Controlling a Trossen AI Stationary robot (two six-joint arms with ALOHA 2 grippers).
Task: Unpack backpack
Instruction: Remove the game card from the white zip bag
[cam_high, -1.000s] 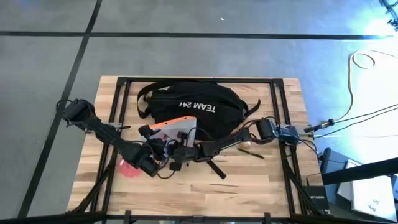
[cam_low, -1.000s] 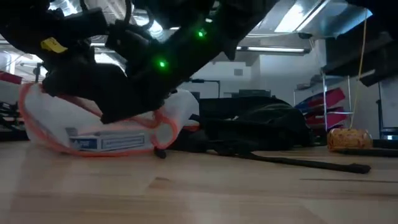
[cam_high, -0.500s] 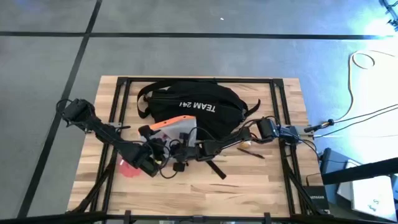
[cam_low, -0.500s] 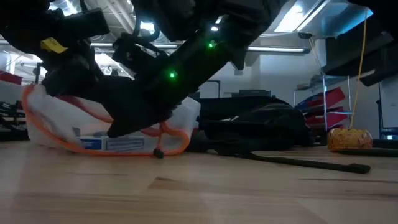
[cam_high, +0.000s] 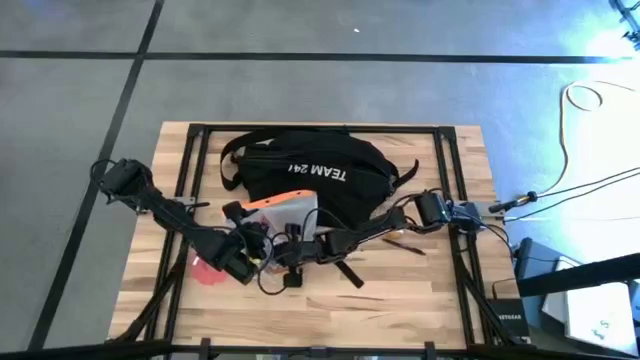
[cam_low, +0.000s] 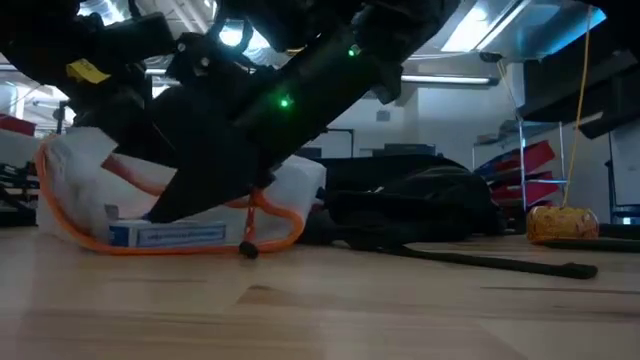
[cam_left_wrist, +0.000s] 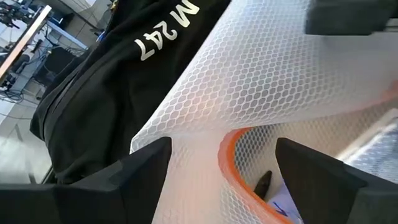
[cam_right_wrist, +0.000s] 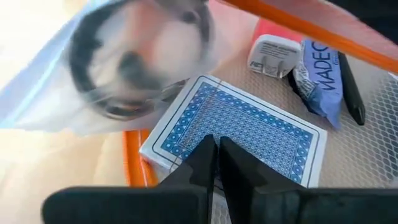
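Translucent mesh pouch with orange trim (cam_high: 283, 210) lies on the table in front of the black fabric backpack (cam_high: 305, 165), which sits mid-table at the far side. Right end effector (cam_right_wrist: 216, 163) pinched together on the pouch; left end effector (cam_left_wrist: 221, 171) spread apart alongside. Pouch extraction done.

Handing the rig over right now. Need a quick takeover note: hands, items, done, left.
Left hand: open, one finger on each side of a fold of the mesh pouch, not closed on it.
Right hand: shut, at the pouch above the blue card deck; unclear whether it pinches the mesh.
Backpack: lying at the table's back middle, with the pouch just in front of it.
Done: pouch is out on the table.
Left: the backpack's inside is not visible, so check it for more.
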